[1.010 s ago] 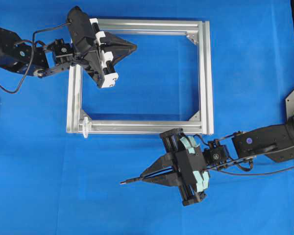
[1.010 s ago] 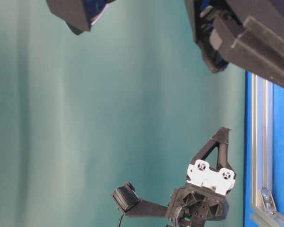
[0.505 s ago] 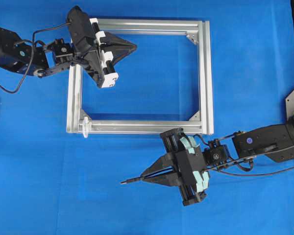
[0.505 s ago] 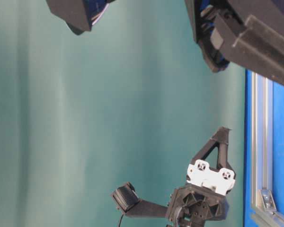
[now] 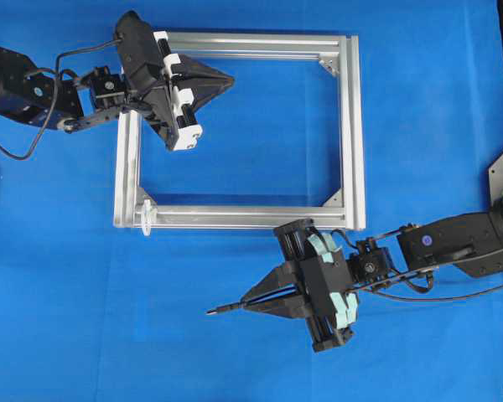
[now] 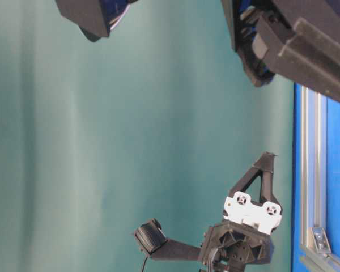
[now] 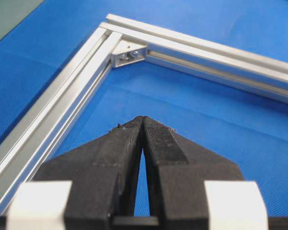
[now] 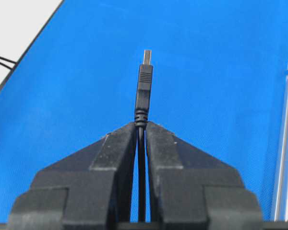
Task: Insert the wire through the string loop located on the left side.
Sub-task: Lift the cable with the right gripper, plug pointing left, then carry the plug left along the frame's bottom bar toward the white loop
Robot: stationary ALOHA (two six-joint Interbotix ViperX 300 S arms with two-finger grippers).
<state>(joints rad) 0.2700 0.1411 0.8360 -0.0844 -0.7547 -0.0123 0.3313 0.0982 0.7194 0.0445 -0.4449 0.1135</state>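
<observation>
Evidently unthreaded: the right gripper (image 5: 247,302), jaws clamped on the wire (image 5: 222,309), holds its plug well apart from the faint string loop (image 5: 147,215); the left gripper (image 5: 228,81) is closed, empty.

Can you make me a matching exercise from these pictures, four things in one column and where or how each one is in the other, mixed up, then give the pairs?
Things:
1. wire
2. string loop
3. left gripper
4. aluminium frame

Places or states:
A. lies flat on the blue mat
B. shut on nothing, above the frame's top-left part
C. at the frame's bottom-left corner
D. pinched between the right gripper's fingers, plug sticking out

Pairs: 1-D, 2-C, 3-B, 4-A
</observation>
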